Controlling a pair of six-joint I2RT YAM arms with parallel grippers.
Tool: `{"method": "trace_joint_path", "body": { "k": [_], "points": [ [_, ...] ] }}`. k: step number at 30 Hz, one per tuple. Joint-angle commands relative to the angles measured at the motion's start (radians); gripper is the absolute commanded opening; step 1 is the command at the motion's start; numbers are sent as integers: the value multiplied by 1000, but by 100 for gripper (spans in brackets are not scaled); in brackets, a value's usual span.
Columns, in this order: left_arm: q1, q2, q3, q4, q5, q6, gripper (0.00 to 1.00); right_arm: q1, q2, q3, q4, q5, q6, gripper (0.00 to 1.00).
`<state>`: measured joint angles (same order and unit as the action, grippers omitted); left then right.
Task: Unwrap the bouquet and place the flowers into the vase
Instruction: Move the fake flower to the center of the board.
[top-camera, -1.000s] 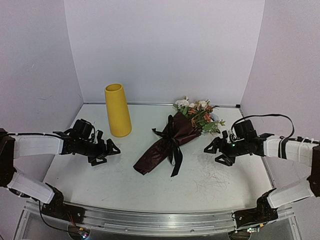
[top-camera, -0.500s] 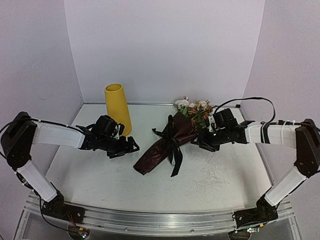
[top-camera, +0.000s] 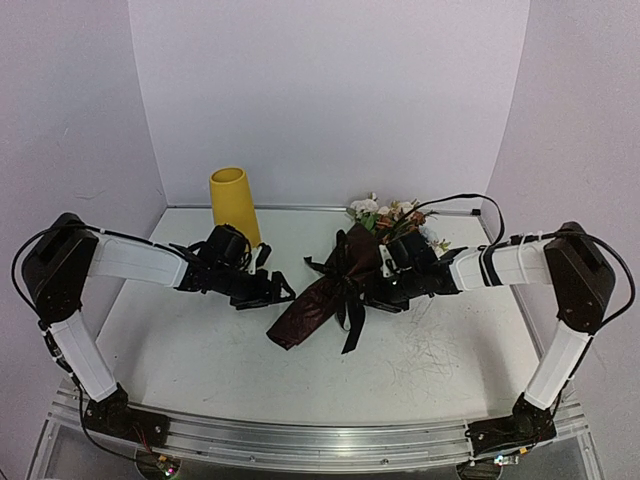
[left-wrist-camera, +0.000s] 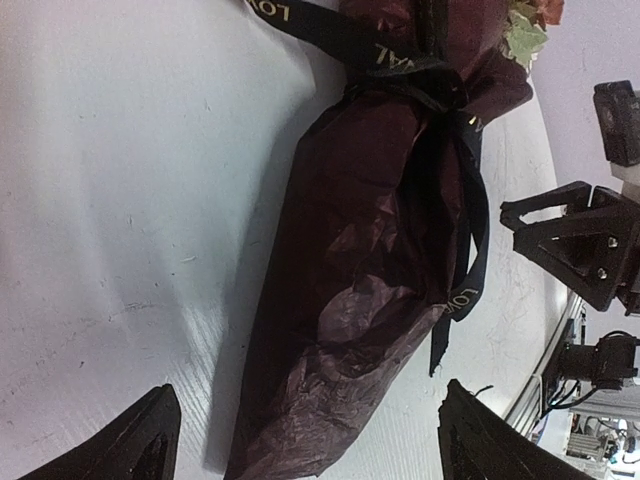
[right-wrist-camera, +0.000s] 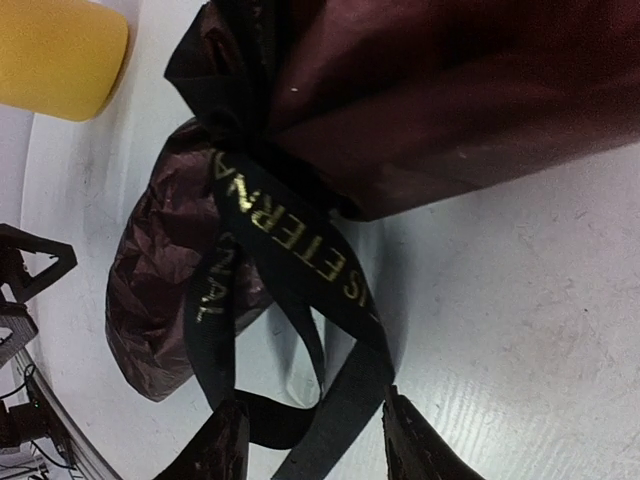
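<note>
**Vase** (top-camera: 234, 205): yellow, upright, far left of the table (top-camera: 430, 350), mouth up. Its inside cannot be made out, and the left arm crosses in front of its base.

**Bouquet** (top-camera: 340, 275): lies flat at mid-table, well apart from the vase.
- The long axis runs diagonally. The closed, crumpled end points near-left and the open end points far-right.
- The dark red wrap (top-camera: 310, 305) acts as the container. The flowers (top-camera: 395, 222) sit inside it (white, peach and rust blooms with green leaves) and stick out only at the far-right mouth.
- A black ribbon (top-camera: 348, 300) with gold lettering is tied round the waist. Its tails trail toward the near edge.

**Left gripper** (top-camera: 275, 292): low over the table, just beside the wrap's near-left end and aimed along the bundle. The jaws are spread wide, with the fingers (left-wrist-camera: 140, 445) at either side of the wrist view and nothing between them.

**Right gripper** (top-camera: 370, 298): at the bouquet's right flank by the knot. The jaws are about half apart. The ribbon tails pass between the fingers (right-wrist-camera: 410, 445), and the gap is wider than the ribbon, so no pinch shows.
</note>
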<state>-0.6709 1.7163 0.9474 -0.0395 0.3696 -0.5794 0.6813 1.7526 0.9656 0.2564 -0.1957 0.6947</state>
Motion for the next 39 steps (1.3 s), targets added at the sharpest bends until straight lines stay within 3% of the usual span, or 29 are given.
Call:
{"method": "trace_joint_path", "body": {
  "k": [1, 9, 22, 30, 39],
  "points": [
    [-17, 28, -1, 34, 8, -43, 90, 10, 53, 41, -6, 47, -51, 46],
    [-65, 22, 2, 35, -49, -99, 86, 11, 85, 53, -129, 173, -94, 39],
    [-82, 67, 53, 17, -83, -97, 84, 11, 207, 172, -109, 86, -121, 32],
    [-82, 119, 78, 9, -51, -95, 82, 11, 207, 206, -123, 82, -121, 1],
    [-157, 155, 92, 14, -14, -47, 83, 11, 119, 145, -175, 131, -134, 0]
  ]
}}
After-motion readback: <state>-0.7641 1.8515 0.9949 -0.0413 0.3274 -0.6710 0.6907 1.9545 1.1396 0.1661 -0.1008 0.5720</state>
